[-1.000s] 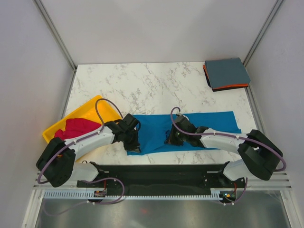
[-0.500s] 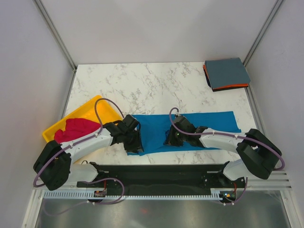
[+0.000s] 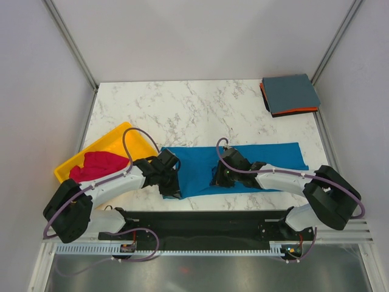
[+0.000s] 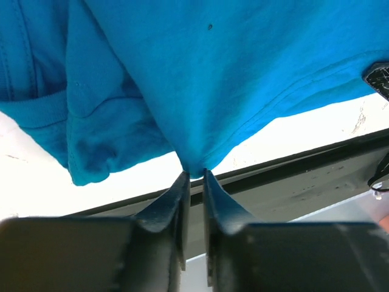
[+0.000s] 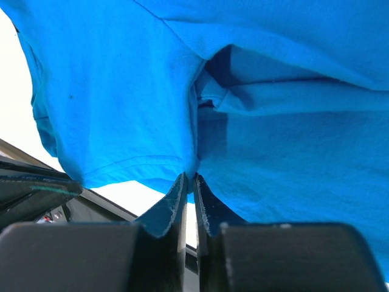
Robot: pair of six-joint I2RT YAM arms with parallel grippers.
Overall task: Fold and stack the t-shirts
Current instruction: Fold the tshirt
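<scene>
The bright blue t-shirt (image 3: 255,161) lies as a long folded strip across the near half of the table. My left gripper (image 3: 172,188) is at its near-left corner and in the left wrist view (image 4: 194,174) the jaws pinch a peak of the blue cloth (image 4: 213,73). My right gripper (image 3: 217,178) is at the near edge around mid-length, and its jaws (image 5: 190,177) are shut on a fold of the same shirt (image 5: 285,134). A magenta-red t-shirt (image 3: 97,165) lies crumpled in the tray. A folded slate grey-blue t-shirt (image 3: 290,93) sits on a folded orange one (image 3: 298,111) at the far right corner.
The yellow plastic tray (image 3: 112,139) stands at the left edge of the table, close behind my left arm. The black base rail (image 3: 200,222) runs along the near edge just below both grippers. Metal frame posts rise at the far corners.
Both grippers stay at the blue shirt's near edge. The left one has shifted slightly toward the near edge and the right one slightly to the left.
</scene>
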